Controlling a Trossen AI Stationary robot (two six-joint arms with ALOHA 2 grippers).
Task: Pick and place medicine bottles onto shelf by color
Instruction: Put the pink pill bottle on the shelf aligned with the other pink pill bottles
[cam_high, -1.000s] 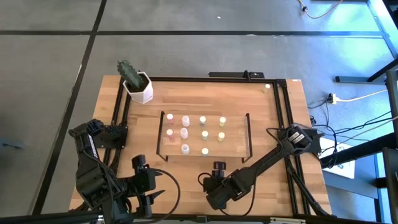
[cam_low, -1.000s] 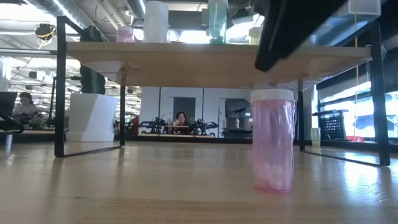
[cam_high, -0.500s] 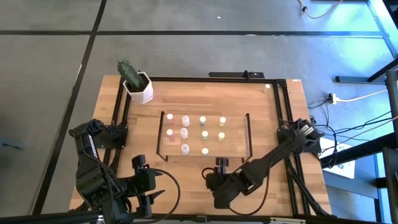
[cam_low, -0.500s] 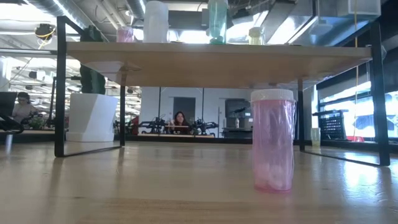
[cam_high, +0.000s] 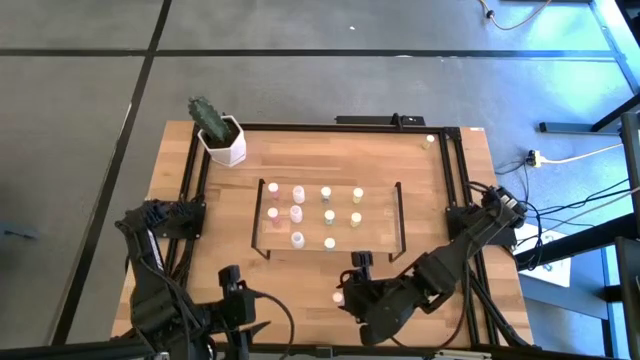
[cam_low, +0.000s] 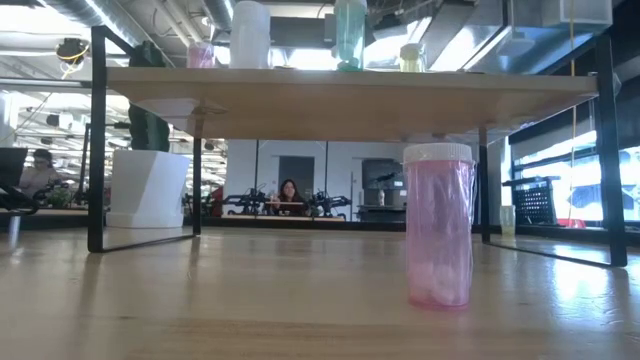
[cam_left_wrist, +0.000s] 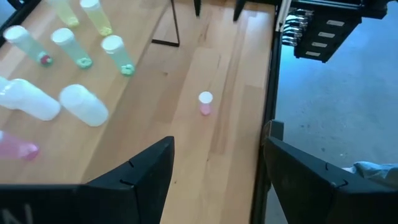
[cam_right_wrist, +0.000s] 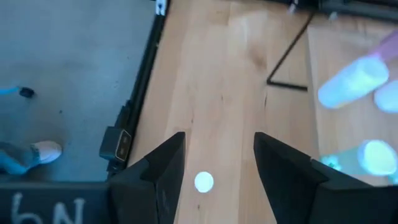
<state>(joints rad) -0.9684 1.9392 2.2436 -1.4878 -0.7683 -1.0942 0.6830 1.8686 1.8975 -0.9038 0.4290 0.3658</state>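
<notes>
Tabletop (cam_high: 455, 200): light wood, black frame rails along its sides.
Shelf (cam_high: 380, 225): low light-wood board on thin black end frames, mid-tabletop; in the low view its underside spans the picture.
Bottles on shelf (cam_high: 297, 214): ten, in a loose grid. Pink pair at the left end, three white next, then pale green and yellow toward the right.
Pink bottle (cam_low: 437, 224): stands upright and alone on the tabletop in front of the shelf, pale cap on, white contents at the bottom. High view shows it just left of the right gripper, apart from it. Left wrist view shows it well off from that arm.
Stray bottle (cam_high: 430, 141): one pale-capped bottle at the tabletop's far right corner, beside the frame rail.
Right gripper (cam_high: 352, 297): near front edge, in front of the shelf's right half. Fingers (cam_right_wrist: 283, 180) apart, nothing between them; the pink bottle's cap shows in the gap in its wrist view, below and clear of both.
Left gripper (cam_high: 240, 330): at the front edge, left of centre, moving. Fingers (cam_left_wrist: 140, 180) spread wide, empty.
Cactus pot (cam_high: 222, 137): white hexagonal pot, far left corner, off the shelf.
Writing: white marks on the right gripper body, partly cut off, not readable. No legible bottle labels.
Room: a person seated far behind, seen under the shelf in the low view; another at far left.
</notes>
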